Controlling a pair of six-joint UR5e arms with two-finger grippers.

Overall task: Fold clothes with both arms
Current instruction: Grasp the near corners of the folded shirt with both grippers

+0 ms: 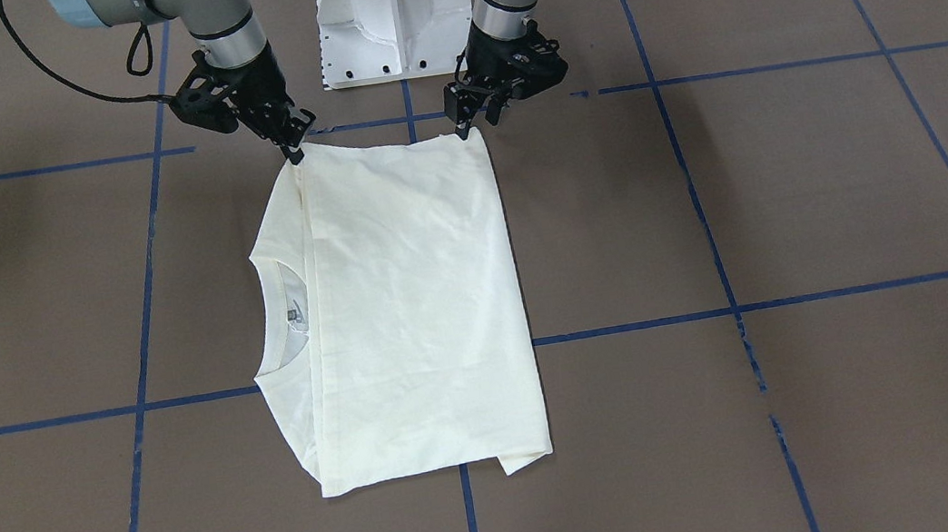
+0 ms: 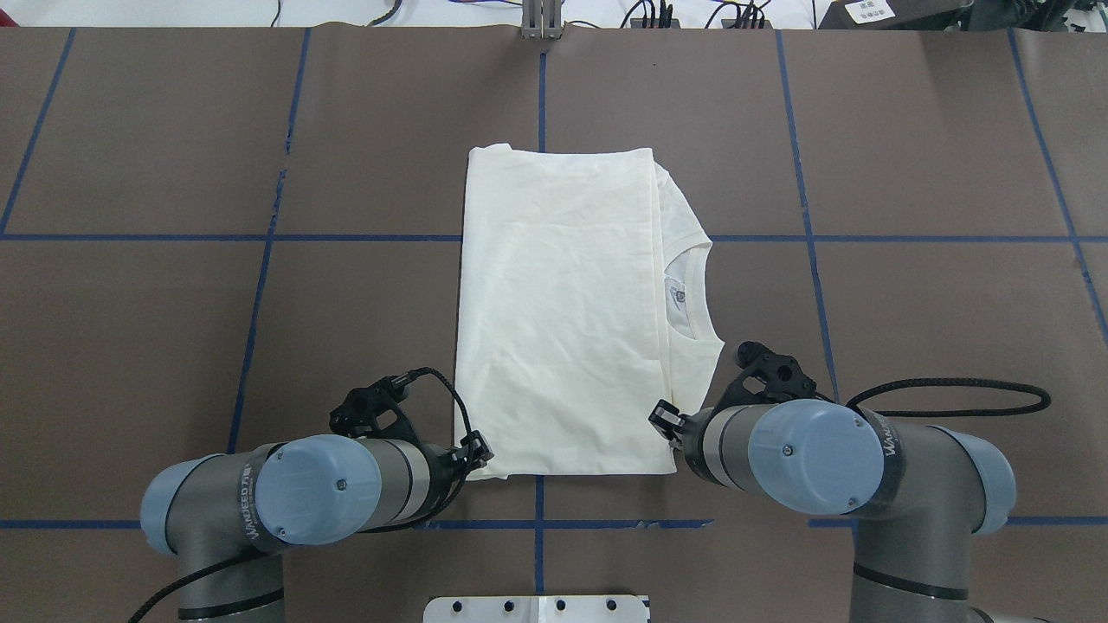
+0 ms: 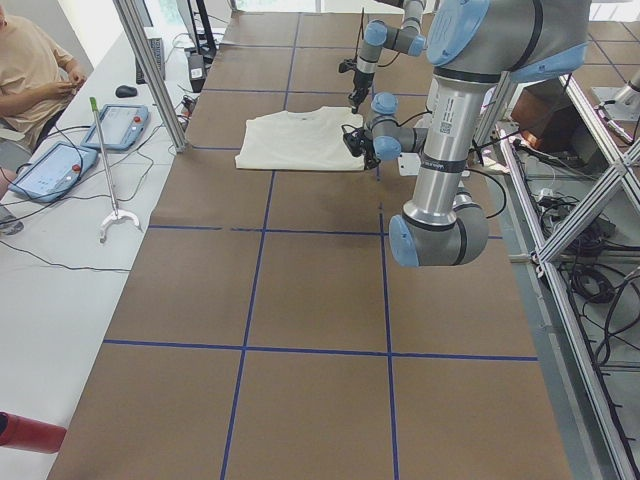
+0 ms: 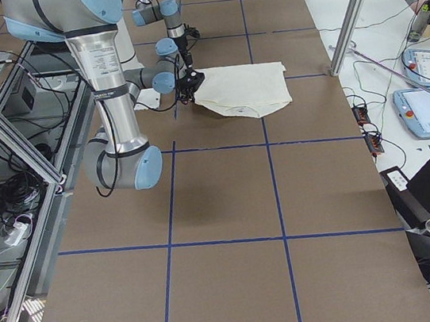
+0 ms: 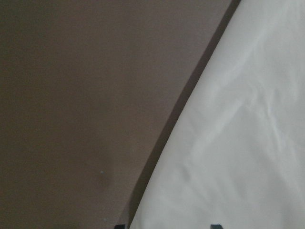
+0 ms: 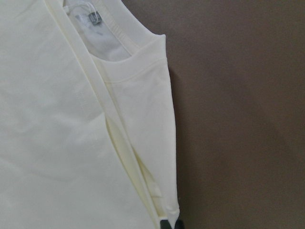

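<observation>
The T-shirt [image 1: 407, 311] is laid folded, print hidden, on the table [image 1: 795, 196] just before the robot base. One near corner is pinched by the closed right gripper and the left gripper is closing on the other, likely so both corners travel together for the next fold.

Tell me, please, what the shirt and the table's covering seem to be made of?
The T-shirt looks like soft matte knit cotton: fine creases, limp folds, stitched neckband. The table covering looks like matte brown paper or card, though I cannot be sure: flat, dull, marked by blue tape lines.
</observation>
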